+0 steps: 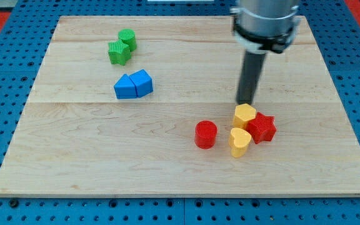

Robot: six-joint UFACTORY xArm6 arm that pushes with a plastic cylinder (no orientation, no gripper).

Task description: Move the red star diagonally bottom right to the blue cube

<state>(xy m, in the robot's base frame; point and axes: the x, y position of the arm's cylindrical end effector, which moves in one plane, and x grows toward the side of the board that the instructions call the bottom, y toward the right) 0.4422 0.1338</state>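
The red star (263,127) lies at the view's lower right, touching a yellow block (244,115) on its left and a yellow heart (240,142) at its lower left. My tip (245,103) stands just above the yellow block's top edge, up and left of the red star. The blue cube (125,87) sits left of centre, touching a blue wedge-like block (143,83) on its left. The cube is far to the left of and above the star.
A red cylinder (205,134) stands left of the yellow heart. A green star (118,52) and a green cylinder (127,39) touch each other near the view's top left. The wooden board (74,156) ends in a blue perforated surround.
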